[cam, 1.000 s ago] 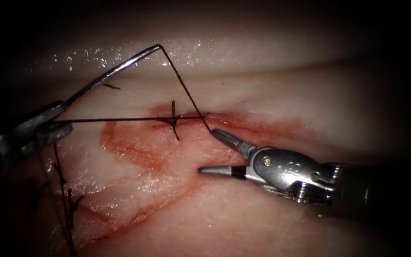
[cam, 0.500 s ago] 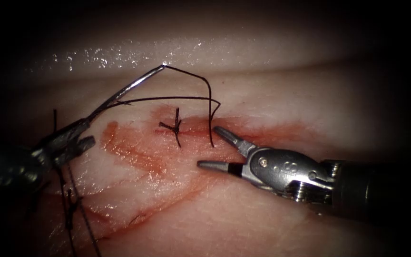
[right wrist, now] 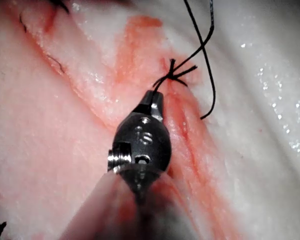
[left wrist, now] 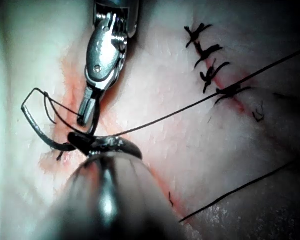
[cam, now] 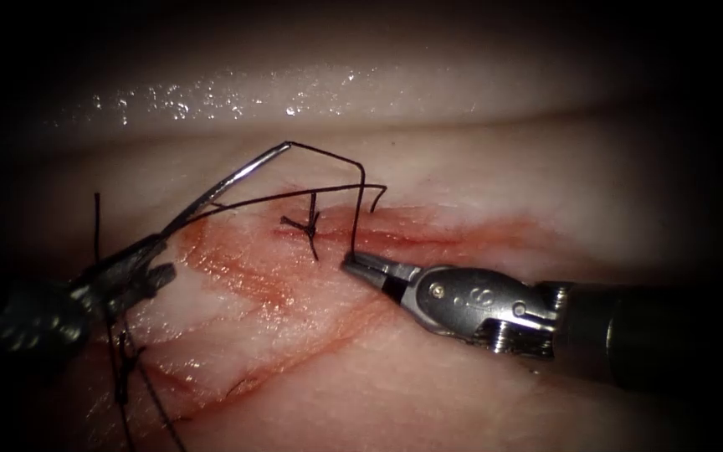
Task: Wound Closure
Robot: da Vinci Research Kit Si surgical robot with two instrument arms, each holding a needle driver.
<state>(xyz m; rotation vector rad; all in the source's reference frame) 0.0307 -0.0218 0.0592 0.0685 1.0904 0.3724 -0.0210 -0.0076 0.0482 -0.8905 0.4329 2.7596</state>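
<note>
Since half a second ago the right tool (cam: 351,264) has been brought forward and to the left, and its jaws, then spread apart, are now closed on the thread (cam: 360,188) just right of the finished knot (cam: 305,224). The needle (cam: 228,182) has been lowered a little toward the tissue (cam: 479,377) and the thread behind it is seen slack, bowed in a loop rather than drawn straight.

The needle is held by the left tool (cam: 140,266), whose jaws are closed on it near its pointed end; its blunt end, from which the thread runs, is raised clear of the tissue, so the needle is not in the tissue. It lies to the left of the cut (cam: 428,236), above the red fluid (cam: 244,276), with its long axis slanting up and to the right, toward the knot.

From the needle's blunt end the thread arches over and drops to the right tool's tip, which rests just beside the knot at the cut's left end. A second strand passes from the left tool across the knot to a free end just beyond it. The right tool is the nearer one to the knot; the left tool stands well apart, toward the tissue's left edge, near the older stitches (left wrist: 210,60).
</note>
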